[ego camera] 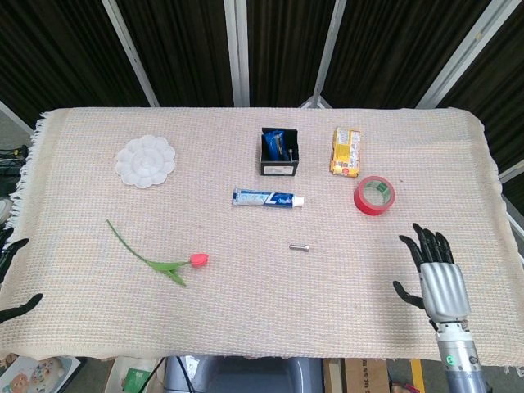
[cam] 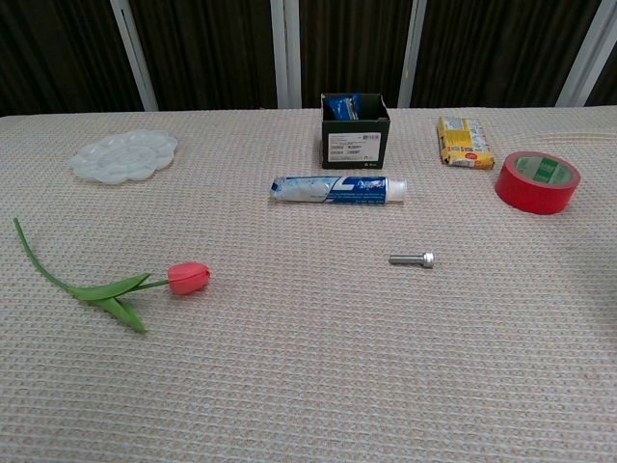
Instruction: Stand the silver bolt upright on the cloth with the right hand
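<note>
The silver bolt (ego camera: pixel 299 246) (cam: pixel 413 258) lies on its side on the beige woven cloth (ego camera: pixel 246 311), near the middle. My right hand (ego camera: pixel 434 277) hovers over the cloth's front right part, well to the right of the bolt, fingers spread and holding nothing. Only the dark fingertips of my left hand (ego camera: pixel 12 274) show at the left edge of the head view, apart and empty. The chest view shows neither hand.
A red tape roll (ego camera: pixel 374 196) lies between bolt and right hand, further back. A toothpaste tube (ego camera: pixel 268 198), a black box (ego camera: pixel 278 152), a yellow packet (ego camera: pixel 345 151), a white palette (ego camera: pixel 145 160) and a tulip (ego camera: pixel 164 261) lie around.
</note>
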Robot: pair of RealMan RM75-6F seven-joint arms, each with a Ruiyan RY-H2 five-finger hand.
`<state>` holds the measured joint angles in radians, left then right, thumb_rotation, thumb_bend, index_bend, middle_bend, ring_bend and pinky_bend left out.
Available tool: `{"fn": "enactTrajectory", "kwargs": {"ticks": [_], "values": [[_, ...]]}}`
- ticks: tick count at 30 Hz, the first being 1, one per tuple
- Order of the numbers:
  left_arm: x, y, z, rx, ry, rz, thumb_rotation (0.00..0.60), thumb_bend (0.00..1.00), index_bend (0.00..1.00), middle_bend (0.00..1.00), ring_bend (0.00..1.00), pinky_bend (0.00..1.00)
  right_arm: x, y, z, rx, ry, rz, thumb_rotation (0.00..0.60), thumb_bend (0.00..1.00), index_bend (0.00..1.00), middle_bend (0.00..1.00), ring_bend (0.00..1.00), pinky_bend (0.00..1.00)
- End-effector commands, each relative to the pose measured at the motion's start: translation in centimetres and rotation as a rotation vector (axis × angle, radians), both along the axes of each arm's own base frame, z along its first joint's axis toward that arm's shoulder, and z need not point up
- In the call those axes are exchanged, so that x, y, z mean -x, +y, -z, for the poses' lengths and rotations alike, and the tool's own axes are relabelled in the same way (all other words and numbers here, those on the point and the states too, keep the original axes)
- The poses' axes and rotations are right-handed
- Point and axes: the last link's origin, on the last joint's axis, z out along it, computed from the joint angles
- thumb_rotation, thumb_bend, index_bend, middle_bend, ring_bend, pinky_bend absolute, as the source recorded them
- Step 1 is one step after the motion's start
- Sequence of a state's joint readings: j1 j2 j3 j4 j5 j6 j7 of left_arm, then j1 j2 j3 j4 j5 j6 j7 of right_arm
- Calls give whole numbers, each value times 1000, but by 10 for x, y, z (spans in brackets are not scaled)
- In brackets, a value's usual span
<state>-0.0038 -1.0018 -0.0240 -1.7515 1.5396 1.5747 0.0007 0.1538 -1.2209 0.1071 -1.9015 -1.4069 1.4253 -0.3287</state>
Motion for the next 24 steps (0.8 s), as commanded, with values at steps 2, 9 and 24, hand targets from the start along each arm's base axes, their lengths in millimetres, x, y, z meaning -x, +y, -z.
{"fn": "enactTrajectory", "kwargs": {"ticks": [2, 9, 24], "values": [[1, 0, -1, -2, -2, -3, 600, 247, 155, 0, 0, 0, -46, -36, 16, -92, -35, -34, 600, 235, 235, 11, 17, 0], [2, 1, -1, 2, -5, -5, 600, 248, 155, 0, 0, 0, -84, -69, 54, -184, -11, -28, 600, 235, 262, 11, 23, 0], [5, 4, -5, -6, -22, -14, 600, 248, 155, 0, 0, 0, -131, -106, 123, -243, 92, 71, 600, 345, 379, 11, 37, 0]]}}
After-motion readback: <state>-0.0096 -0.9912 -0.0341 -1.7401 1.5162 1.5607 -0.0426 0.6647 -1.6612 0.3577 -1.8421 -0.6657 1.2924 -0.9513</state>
